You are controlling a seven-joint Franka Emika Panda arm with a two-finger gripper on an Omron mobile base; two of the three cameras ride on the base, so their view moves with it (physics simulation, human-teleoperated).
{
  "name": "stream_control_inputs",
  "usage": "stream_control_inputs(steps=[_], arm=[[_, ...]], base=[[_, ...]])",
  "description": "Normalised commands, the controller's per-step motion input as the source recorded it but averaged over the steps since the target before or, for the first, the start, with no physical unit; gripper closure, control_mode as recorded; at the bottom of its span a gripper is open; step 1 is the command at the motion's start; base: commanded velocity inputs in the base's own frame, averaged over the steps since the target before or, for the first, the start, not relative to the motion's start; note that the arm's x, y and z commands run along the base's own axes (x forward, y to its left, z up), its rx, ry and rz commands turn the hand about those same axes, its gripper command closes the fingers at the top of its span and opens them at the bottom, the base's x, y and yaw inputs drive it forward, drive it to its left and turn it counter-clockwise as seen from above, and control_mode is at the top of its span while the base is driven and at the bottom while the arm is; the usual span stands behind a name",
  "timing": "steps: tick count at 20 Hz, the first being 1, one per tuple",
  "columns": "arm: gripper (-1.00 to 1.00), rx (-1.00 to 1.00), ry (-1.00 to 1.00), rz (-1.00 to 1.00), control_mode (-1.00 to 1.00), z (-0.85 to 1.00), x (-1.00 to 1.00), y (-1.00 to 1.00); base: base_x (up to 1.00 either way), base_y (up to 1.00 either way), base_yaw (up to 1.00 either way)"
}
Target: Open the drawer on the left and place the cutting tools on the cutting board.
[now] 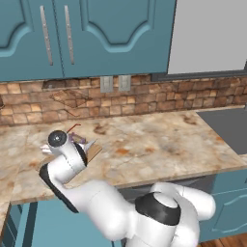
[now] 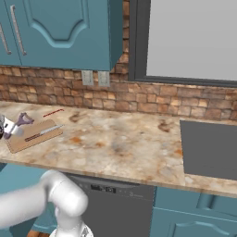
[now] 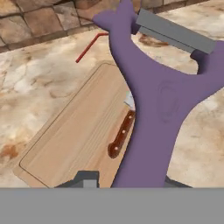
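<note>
A thin red stick (image 3: 90,46) lies on the counter (image 2: 120,143) at upper left of the hand view, beyond the cutting board (image 3: 74,140); nothing stands between. The gripper (image 3: 127,183) is closed on the purple peeler (image 3: 153,105), grey blade uppermost, above the board. The brown-handled knife (image 3: 121,134) lies on the board at centre frame.

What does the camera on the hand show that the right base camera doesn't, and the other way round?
Hand view alone: the peeler's grey blade up close, and the gripper shut on its purple handle. Right base view alone: the wall outlets, teal cabinets and a dark cooktop. Both show the cutting board, the knife, the peeler and the red stick.
</note>
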Motion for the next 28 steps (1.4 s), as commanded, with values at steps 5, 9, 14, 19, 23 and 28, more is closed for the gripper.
stream_control_inputs(steps=[5,9,14,19,23,28], arm=[[1.0,0.17,0.29,0.0,-1.0,0.13,0.55,0.0],[1.0,0.24,0.39,0.0,-1.0,0.05,0.65,-0.03],[1.0,0.0,0.0,0.0,-1.0,-0.06,0.11,0.0],[1.0,0.0,0.01,0.0,-1.0,-0.08,0.42,0.06],[1.0,-0.01,0.06,0.0,-1.0,-0.23,0.35,0.18],[1.0,-0.01,0.08,0.0,-1.0,-0.32,0.32,0.18]], base=[[0.0,0.0,0.0],[0.0,0.0,0.0],[0.0,0.0,0.0],[0.0,0.0,0.0],[0.0,0.0,0.0],[0.0,0.0,0.0]])
